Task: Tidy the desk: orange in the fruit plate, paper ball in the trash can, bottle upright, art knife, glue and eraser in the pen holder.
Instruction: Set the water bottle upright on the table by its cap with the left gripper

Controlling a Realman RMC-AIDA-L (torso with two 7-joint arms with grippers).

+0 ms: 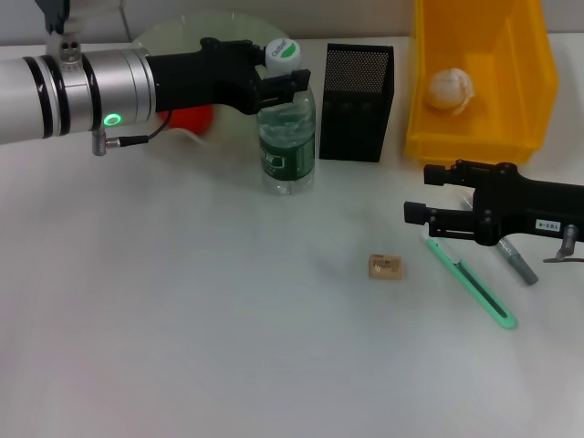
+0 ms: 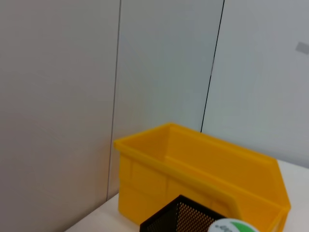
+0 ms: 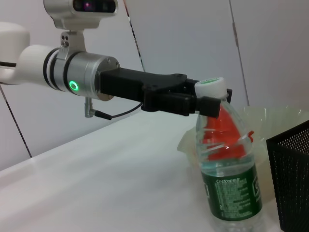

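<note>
The clear bottle (image 1: 287, 137) with a green label stands upright left of the black mesh pen holder (image 1: 358, 100). My left gripper (image 1: 285, 84) is closing on its neck just under the white cap; the right wrist view shows the same gripper at the bottle (image 3: 229, 179). The orange (image 1: 187, 117) lies in the pale fruit plate (image 1: 182, 32) behind my left arm. The paper ball (image 1: 452, 89) lies in the yellow bin (image 1: 484, 137). My right gripper (image 1: 418, 192) is open and empty above the green art knife (image 1: 470, 283). The grey glue stick (image 1: 517, 261) and the eraser (image 1: 386, 265) lie on the table.
The left wrist view shows the yellow bin (image 2: 203, 169), the pen holder's rim (image 2: 183, 217) and the bottle cap (image 2: 231, 226). The pen holder also shows in the right wrist view (image 3: 289, 174). White table surface spreads in front of and left of the eraser.
</note>
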